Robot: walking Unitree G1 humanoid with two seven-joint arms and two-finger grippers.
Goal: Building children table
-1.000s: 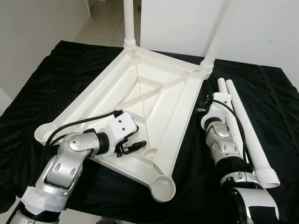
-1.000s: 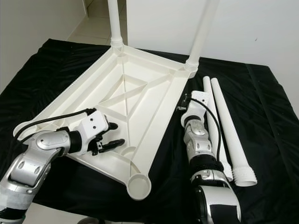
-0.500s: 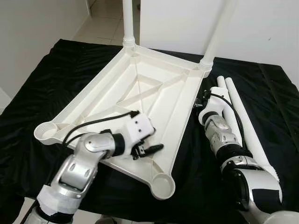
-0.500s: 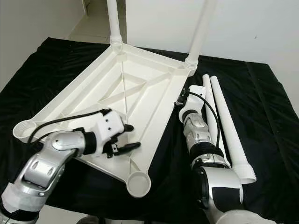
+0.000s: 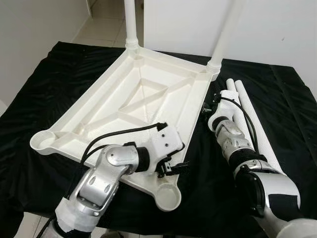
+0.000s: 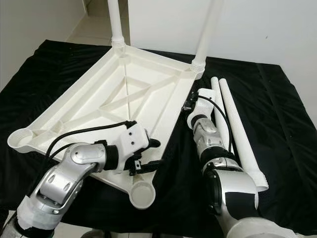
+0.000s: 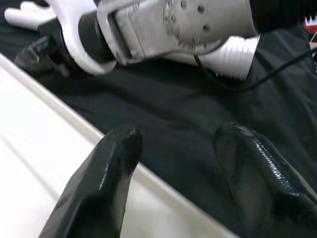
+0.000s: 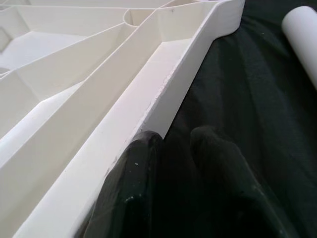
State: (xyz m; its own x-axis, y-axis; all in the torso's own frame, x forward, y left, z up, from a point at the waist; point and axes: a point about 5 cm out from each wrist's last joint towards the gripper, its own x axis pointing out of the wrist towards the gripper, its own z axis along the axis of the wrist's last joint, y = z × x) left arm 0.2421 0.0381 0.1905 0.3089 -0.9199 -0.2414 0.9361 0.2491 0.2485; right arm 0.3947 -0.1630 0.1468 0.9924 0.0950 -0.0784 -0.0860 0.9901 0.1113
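Reaching across the near corner of the upturned table top (image 5: 143, 99), the left gripper (image 5: 176, 166) hangs with its two black fingers (image 7: 99, 183) spread apart and nothing between them, one over the white rim and the other over the black cloth (image 5: 59, 74) just outside it. The right gripper (image 6: 190, 106) sits low beside the right long edge of the top, its fingers (image 8: 133, 198) almost together, one touching the rim wall and clasping nothing. The top lies upside down on the cloth, ribs showing, with two legs (image 5: 130, 22) already standing upright in the far corner sockets and two empty sockets (image 5: 168, 197) at the near corners. Two loose legs (image 6: 233, 124) lie side by side on the cloth just beyond the right arm. To my eye the top is light, stiff moulded plastic with a smooth, rather slippery skin, so it would likely skate on the cloth if pushed; the raised rim or a rib looks the surest place to pinch it. The loose legs are round and smooth and may roll, so I would take one near its ridged end.
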